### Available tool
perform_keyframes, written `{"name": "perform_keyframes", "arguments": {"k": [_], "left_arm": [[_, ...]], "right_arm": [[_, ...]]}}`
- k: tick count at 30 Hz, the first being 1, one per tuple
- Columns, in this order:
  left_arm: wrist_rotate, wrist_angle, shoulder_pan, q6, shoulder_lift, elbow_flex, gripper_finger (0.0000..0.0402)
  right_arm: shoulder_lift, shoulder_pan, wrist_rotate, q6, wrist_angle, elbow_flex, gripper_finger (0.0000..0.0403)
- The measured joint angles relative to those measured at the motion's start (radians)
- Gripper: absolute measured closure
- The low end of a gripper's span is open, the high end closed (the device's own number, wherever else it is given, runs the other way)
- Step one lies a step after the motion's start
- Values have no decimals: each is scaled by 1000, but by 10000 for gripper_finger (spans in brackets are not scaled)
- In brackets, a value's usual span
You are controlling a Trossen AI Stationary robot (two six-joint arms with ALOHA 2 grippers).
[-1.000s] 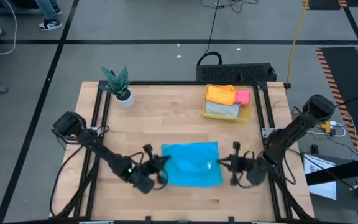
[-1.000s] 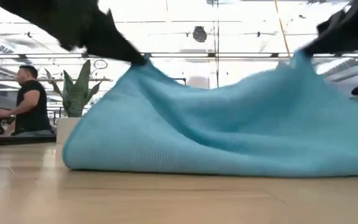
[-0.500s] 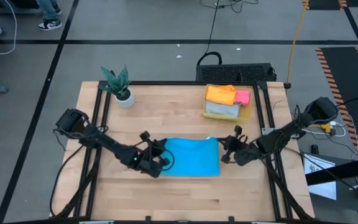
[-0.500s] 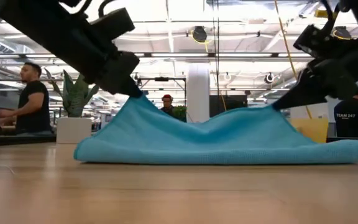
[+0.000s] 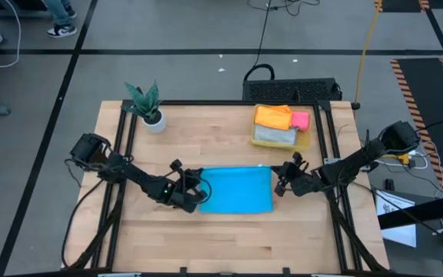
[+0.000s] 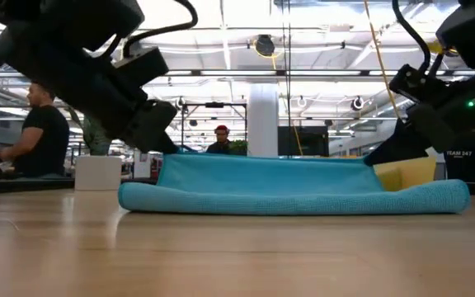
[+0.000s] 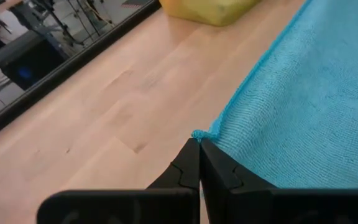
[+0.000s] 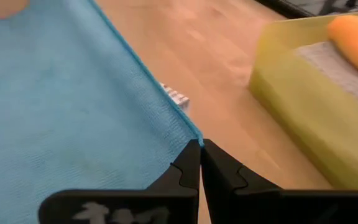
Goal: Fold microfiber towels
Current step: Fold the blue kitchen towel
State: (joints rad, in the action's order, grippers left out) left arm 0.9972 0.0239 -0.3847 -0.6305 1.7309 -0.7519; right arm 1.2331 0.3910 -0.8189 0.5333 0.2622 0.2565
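Between the two grippers, the blue towel (image 5: 238, 190) lies on the table (image 5: 206, 138), folded over on itself so that two layers show in the low view, the upper one stretched level from one arm to the other. The left gripper (image 7: 199, 144) is pinched tight on one corner of that upper layer, the cloth bunching into a little tuft right at its tips. The right gripper (image 8: 200, 147) is clamped the same way on the opposite corner, with a small white label (image 8: 175, 96) showing just beyond the edge it holds. Both pairs of jaws are closed down to nothing but the thickness of the cloth.

The towel looks light and entirely limp. It has no stiffness of its own, so any edge not held will likely droop or drag, and it probably keeps a straight line only while both corners are pulled gently apart. The looped pile looks grippy, not slick, so a fingertip pinch should hold, and the layers will probably cling to each other and to the wood instead of sliding. Nothing about it is fragile. The corners, right at the stitched hem, seem the best place to grip.

Ahead of the right jaws sits the yellow bin (image 8: 303, 106) with the grey towel (image 5: 274, 135), orange towel (image 5: 273, 117) and pink towel (image 5: 300, 120) still piled in it.
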Motion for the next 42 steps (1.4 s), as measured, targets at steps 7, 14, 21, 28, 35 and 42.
{"name": "perform_keyframes", "arguments": {"k": [7, 14, 21, 28, 35, 42], "left_arm": [[-44, -58, -50, 133, 0, -6, 399], [-269, -139, -270, 451, -13, -59, 399], [-451, -257, -393, 423, 0, -54, 398], [-150, -267, -397, 483, -15, -53, 399], [20, -209, -238, 457, -17, -53, 398], [25, -65, -62, 299, -17, -53, 398]], "right_arm": [[-4, 44, 83, -163, 175, -31, 403], [-22, 287, 388, -233, 203, 19, 403], [47, 488, 507, -200, 296, 21, 403], [34, 509, 380, -337, 392, 21, 403], [-3, 376, -10, -306, 356, 21, 403], [-2, 169, -25, -154, 171, 20, 403]]}}
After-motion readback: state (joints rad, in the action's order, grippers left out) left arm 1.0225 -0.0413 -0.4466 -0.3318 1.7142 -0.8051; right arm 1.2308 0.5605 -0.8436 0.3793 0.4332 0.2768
